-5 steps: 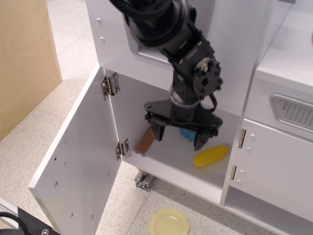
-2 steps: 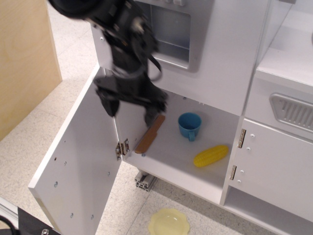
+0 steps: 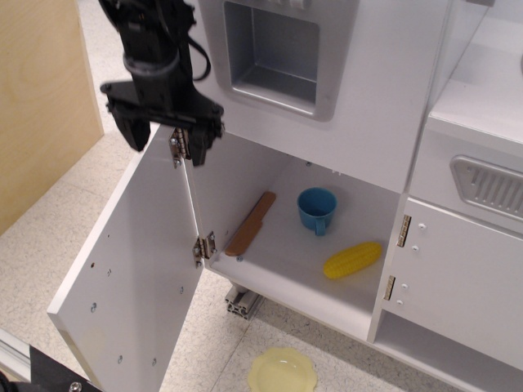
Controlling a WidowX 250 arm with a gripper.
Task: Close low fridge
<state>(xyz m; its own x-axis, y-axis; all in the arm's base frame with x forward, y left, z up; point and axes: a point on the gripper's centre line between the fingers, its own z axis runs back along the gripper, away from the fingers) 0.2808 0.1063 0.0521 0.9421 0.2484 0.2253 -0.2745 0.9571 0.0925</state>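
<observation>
The low fridge (image 3: 286, 237) fills the centre of the frame, its big white door (image 3: 131, 269) swung wide toward the lower left. At upper left the black gripper (image 3: 163, 135) hangs over the door's top edge by the upper hinge, jaws spread and holding nothing. Inside lie a yellow corn cob (image 3: 352, 260), a blue cup (image 3: 316, 209) and a wooden knife (image 3: 250, 223).

arm (image 3: 147, 24) cropped at top edge, yellow plate (image 3: 283, 371) cut off
</observation>
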